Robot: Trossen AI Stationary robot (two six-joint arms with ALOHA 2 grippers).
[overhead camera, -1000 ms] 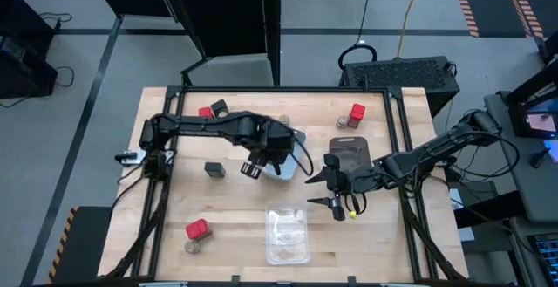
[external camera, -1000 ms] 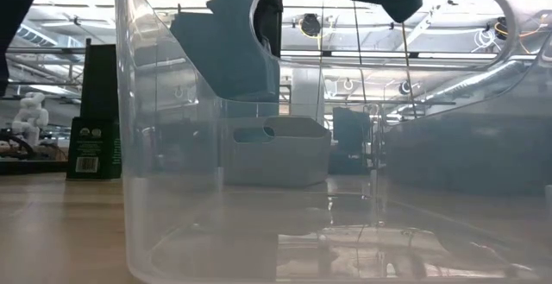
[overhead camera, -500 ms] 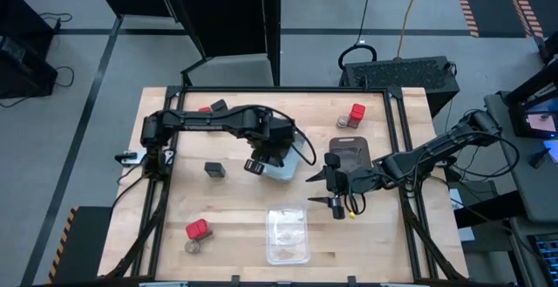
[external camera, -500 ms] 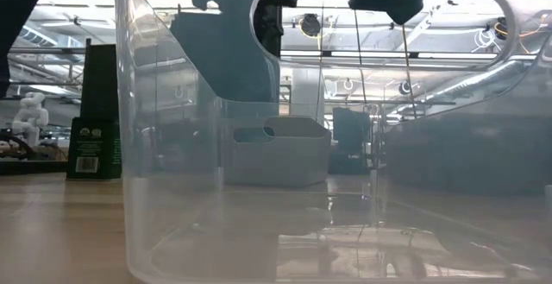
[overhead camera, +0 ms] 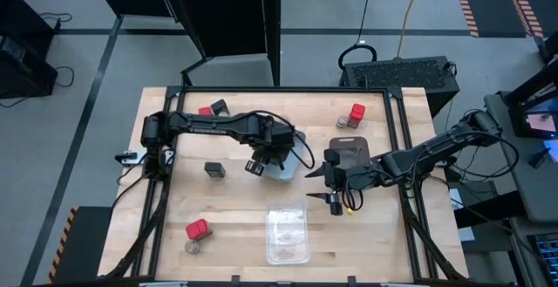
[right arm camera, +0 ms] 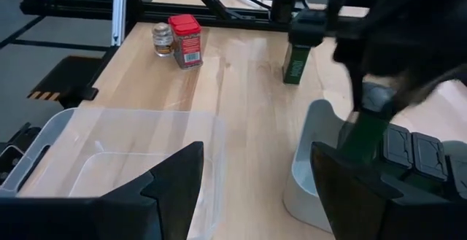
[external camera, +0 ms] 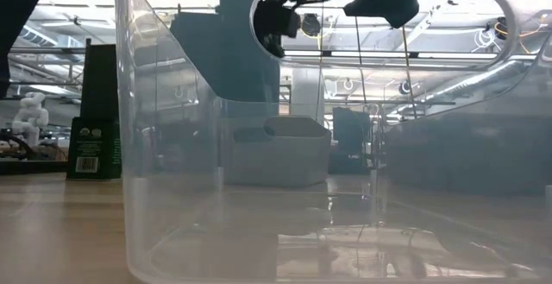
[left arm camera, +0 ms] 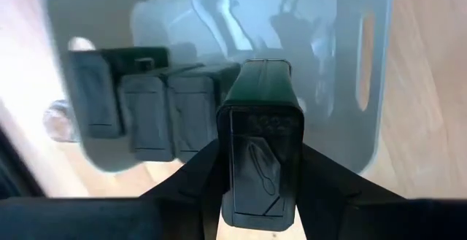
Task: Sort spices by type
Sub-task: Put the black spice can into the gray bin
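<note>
My left gripper point(overhead camera: 266, 160) is shut on a dark block point(left arm camera: 259, 152) over a light grey tray point(overhead camera: 295, 167) at mid-table. Three dark blocks point(left arm camera: 146, 112) stand side by side in that tray. A loose dark block point(overhead camera: 214, 169) stands left of the tray. A red block point(overhead camera: 197, 228) with a small jar point(overhead camera: 190, 245) is at the near left. A second red block and jar point(overhead camera: 351, 116) are at the far right. A red and a dark block point(overhead camera: 211, 108) are at the far left. My right gripper point(overhead camera: 312, 185) hovers open, right of the grey tray. My left gripper pinches the dark block's two opposite sides point(left arm camera: 228, 168) between its two fingers, near the block's upper end. The fingers come from above and point steeply down. The block hangs upright below them, and its lower end point(right arm camera: 349, 146) dips behind the grey tray's rim.
A clear tray point(overhead camera: 288, 235) lies near the front edge, right before the low camera. A dark smoky tray point(overhead camera: 350, 153) lies under my right arm. A small jar point(left arm camera: 58, 120) stands just outside the grey tray. Bare wood shows between the loose blocks on the left.
My left gripper has sunk toward the grey tray, still shut on the dark block, which stays upright. My right gripper has kept still and open.
</note>
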